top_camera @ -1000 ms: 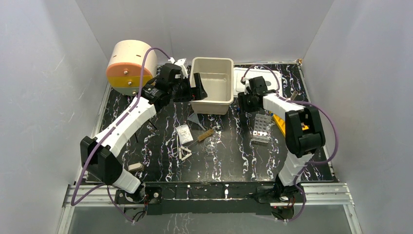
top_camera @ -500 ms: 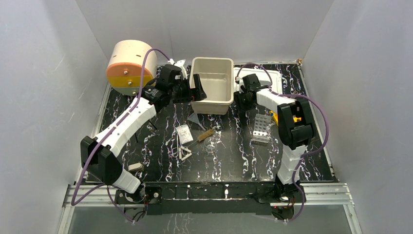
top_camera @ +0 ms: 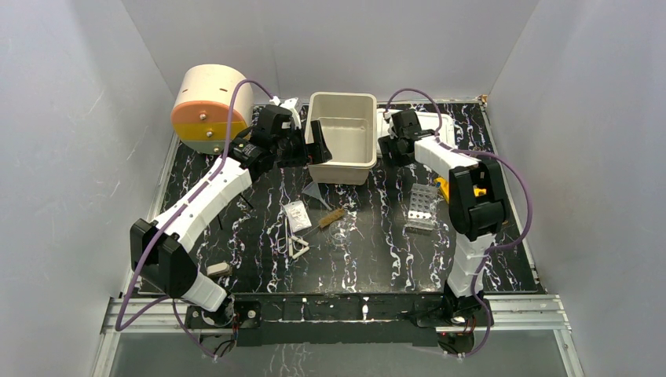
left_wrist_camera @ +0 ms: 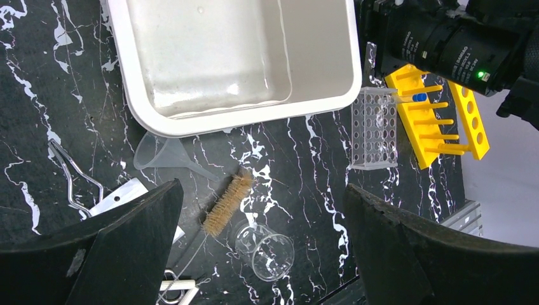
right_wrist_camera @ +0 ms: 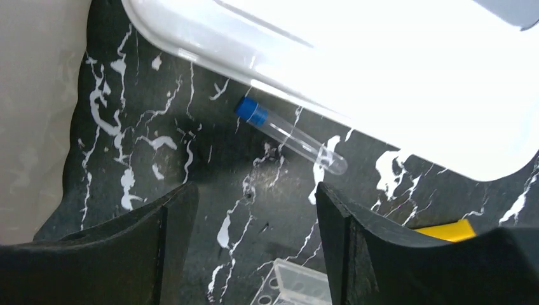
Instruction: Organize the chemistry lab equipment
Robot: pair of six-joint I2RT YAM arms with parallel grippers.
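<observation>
Nearest the bases, a small loose item lies on the table by the left arm's shoulder. Farther in, mid-table, sits the white triangle. Behind it is the brush, with a clear beaker just beside its bristles and the packet to its left. To the right stands the grey rack, and the yellow rack is just to the right of it, partly under the right arm. The funnel lies on its side just in front of the bin, with a thin bent wire near it.

The left gripper hovers at the bin's left wall. Its 2 fingers are spread wide with nothing between them. The right gripper hangs low over the strip of table between the bin and the tray. Its fingers are also apart and grip nothing. Just ahead of them a blue-capped tube lies flat on the table, just beside the tray's edge; whether it touches the tray cannot be told. The drum sits in the far left corner.
</observation>
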